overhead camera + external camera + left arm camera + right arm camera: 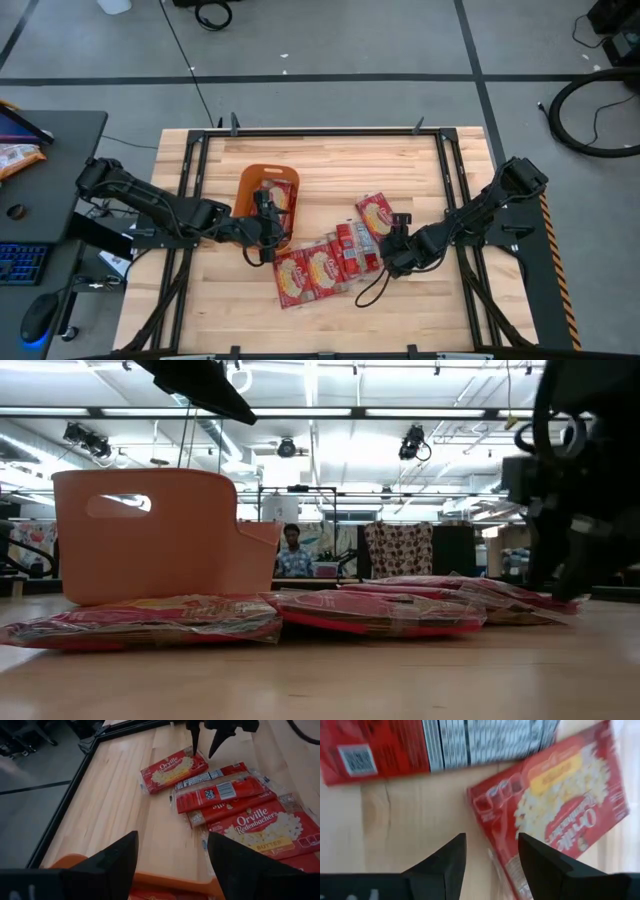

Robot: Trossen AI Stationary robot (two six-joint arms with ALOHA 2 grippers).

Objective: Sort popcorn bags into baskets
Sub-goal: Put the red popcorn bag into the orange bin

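You're in a robotics lab or workshop here, a big open hall. The wooden table (330, 160) sits in a black metal frame (320, 131) on a grey floor (350, 40) marked with dark tape lines, cables (590, 110) coiled on it. To one side you've got a desk (50, 200) with a keyboard (20, 262) and mouse (38, 318). Look level across the table: rows of ceiling lights (440, 412), cameras (412, 442) slung from overhead rails, and a person (293, 552) at the back.
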